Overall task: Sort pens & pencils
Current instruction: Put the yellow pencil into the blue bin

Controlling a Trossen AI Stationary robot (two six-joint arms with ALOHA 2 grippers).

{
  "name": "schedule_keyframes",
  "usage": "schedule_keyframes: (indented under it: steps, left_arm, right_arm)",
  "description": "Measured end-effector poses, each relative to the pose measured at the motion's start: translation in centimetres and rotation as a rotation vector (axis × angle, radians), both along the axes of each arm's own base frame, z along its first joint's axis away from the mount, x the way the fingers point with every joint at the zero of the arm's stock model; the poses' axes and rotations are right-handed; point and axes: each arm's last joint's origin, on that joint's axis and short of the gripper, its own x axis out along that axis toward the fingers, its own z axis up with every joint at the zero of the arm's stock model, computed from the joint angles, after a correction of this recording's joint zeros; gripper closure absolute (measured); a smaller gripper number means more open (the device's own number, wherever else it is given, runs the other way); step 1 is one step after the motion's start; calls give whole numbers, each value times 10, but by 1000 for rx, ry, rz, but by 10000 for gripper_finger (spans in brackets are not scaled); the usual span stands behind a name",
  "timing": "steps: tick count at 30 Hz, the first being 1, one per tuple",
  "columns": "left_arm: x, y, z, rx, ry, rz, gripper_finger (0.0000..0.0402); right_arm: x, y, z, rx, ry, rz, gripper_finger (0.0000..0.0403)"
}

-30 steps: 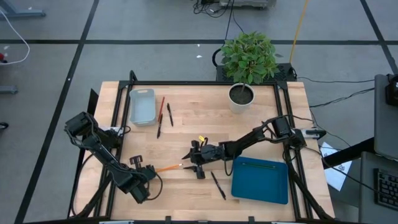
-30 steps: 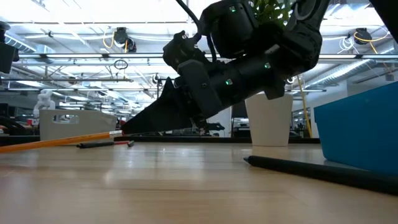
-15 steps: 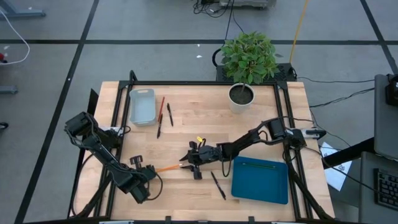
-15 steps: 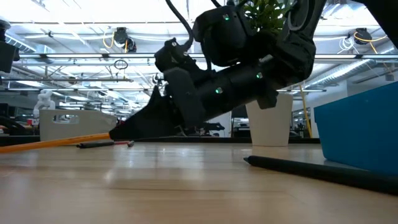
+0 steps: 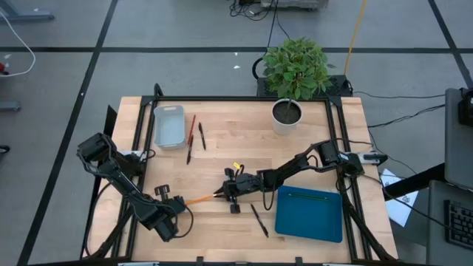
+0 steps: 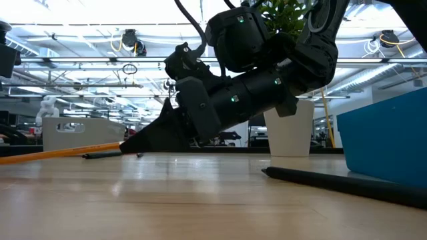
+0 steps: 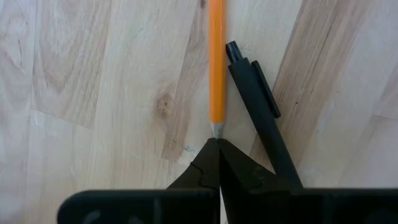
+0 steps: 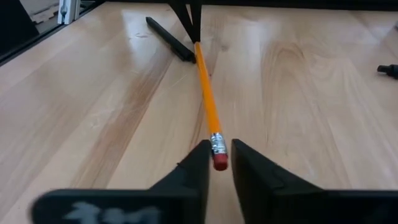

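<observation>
The wooden counter (image 5: 222, 148) carries everything, with the blue tray (image 5: 309, 214) at its front right corner the biggest thing on it, a potted plant (image 5: 290, 111) near the back edge, and a pale grey bin (image 5: 169, 125) towards the back left corner.

The right tool (image 5: 224, 192), reaching low across the middle of the counter, has narrowed sharply over the last second: its fingers were spread on either side of the orange pencil (image 5: 199, 199) and now stand close about the eraser end. In the right wrist view the red eraser (image 8: 219, 163) sits between the two fingers (image 8: 196, 165), though small gaps seem to remain, so the grip looks nearly made rather than finished. That suggests a handover of this pencil is under way, and the left tool letting go should come next.

The left tool (image 7: 219, 149) rests shut at the front left of the counter, its tips closed on the pencil's sharpened point, holding it up. It steadies the pencil for the right tool.

A black pen (image 7: 258, 112) lies just beside the pencil near that point. Another black pen (image 5: 259, 219) lies between the right tool and the tray. A red pencil (image 5: 191, 131) and two dark pens (image 5: 201, 136) lie beside the grey bin.
</observation>
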Motion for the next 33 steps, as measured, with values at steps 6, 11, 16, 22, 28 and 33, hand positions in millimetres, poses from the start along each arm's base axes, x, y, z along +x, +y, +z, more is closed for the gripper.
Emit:
schedule_keyframes:
  steps: [6, 11, 16, 22, 28, 33]
  left_arm:
    - [0, 0, 0, 0, 0, 0, 401]
    - [0, 0, 0, -1, 0, -3, 400]
    - [0, 0, 0, -4, -2, -8, 391]
    - [1, -1, 0, -8, -6, -9, 374]
    - [1, -1, 0, -13, -2, -20, 348]
    - [1, -1, 0, -13, -3, -18, 311]
  right_arm:
    - [0, 0, 0, 0, 2, 2, 385]
    - [0, 0, -1, 1, 8, 1, 393]
    - [0, 0, -1, 2, 8, 0, 394]
    - [0, 0, -1, 1, 9, 0, 395]
    - [0, 0, -1, 2, 8, 0, 396]
    - [0, 0, -1, 2, 8, -1, 396]
